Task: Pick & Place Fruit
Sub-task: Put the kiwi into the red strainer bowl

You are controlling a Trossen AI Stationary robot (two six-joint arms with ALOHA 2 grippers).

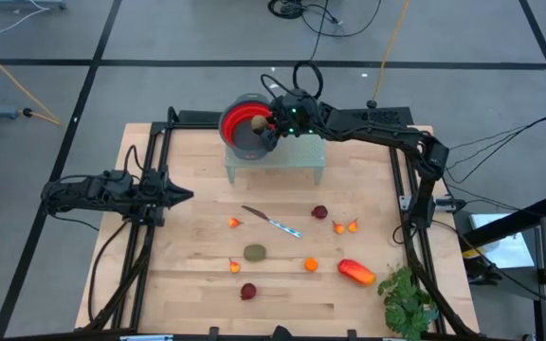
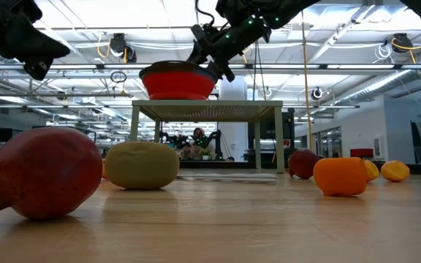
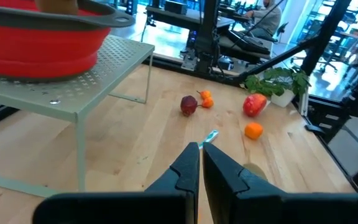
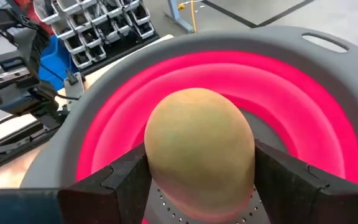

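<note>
My right gripper [image 4: 199, 177] is shut on an olive-brown oval fruit [image 4: 199, 146] above the red bowl [image 1: 238, 121], which stands on a pale green perforated stand [image 1: 303, 152] at the table's far side. The low view shows this gripper [image 2: 209, 52] just above the bowl's rim [image 2: 177, 71]. My left gripper [image 1: 186, 196] waits shut at the table's left, touching nothing. More fruit lies on the wood: another olive oval [image 1: 255, 252], dark red pieces [image 1: 319, 212] [image 1: 248, 292], small orange pieces [image 1: 311, 264] and a longer red-orange piece [image 1: 356, 272]. My right gripper pinches the olive-brown fruit between its two fingers [image 4: 129, 177], one on each of its sides [image 4: 157, 162]. The fingers reach in from the table's right, slanting a little downward. The fruit hangs clear over the bowl's inside.
A thin silver knife [image 1: 273, 223] lies mid-table. A green leafy plant [image 1: 408, 298] stands at the near right corner. Black frame rails [image 1: 145, 246] run along the table's left and right sides. Bare wood lies between the stand and the scattered fruit.
</note>
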